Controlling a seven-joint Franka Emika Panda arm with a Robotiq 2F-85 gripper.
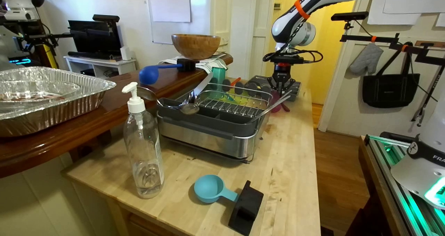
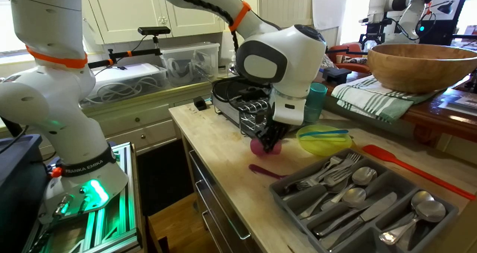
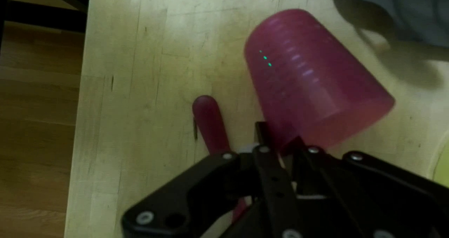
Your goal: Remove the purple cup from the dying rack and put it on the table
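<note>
The purple cup (image 3: 308, 73), translucent pink-purple, shows in the wrist view tilted on its side, with its wide end toward the lower right. My gripper (image 3: 279, 140) is still closing at the cup's wall near the rim. In both exterior views the cup (image 1: 275, 101) (image 2: 257, 147) is outside the drying rack (image 1: 208, 134) (image 2: 255, 115), beside its end and low over the wooden table (image 1: 286, 159) (image 2: 223, 141). The gripper (image 1: 281, 89) (image 2: 268, 144) points down at it. I cannot tell whether the cup touches the table.
A dark red handled utensil (image 2: 266, 171) lies close to the gripper. A yellow plate (image 2: 322, 145), a teal cup (image 2: 315, 100), a cutlery tray (image 2: 283, 201) and a red spatula (image 2: 421, 171) are nearby. A soap bottle (image 1: 144, 156) and blue scoop (image 1: 209, 189) stand beyond the rack.
</note>
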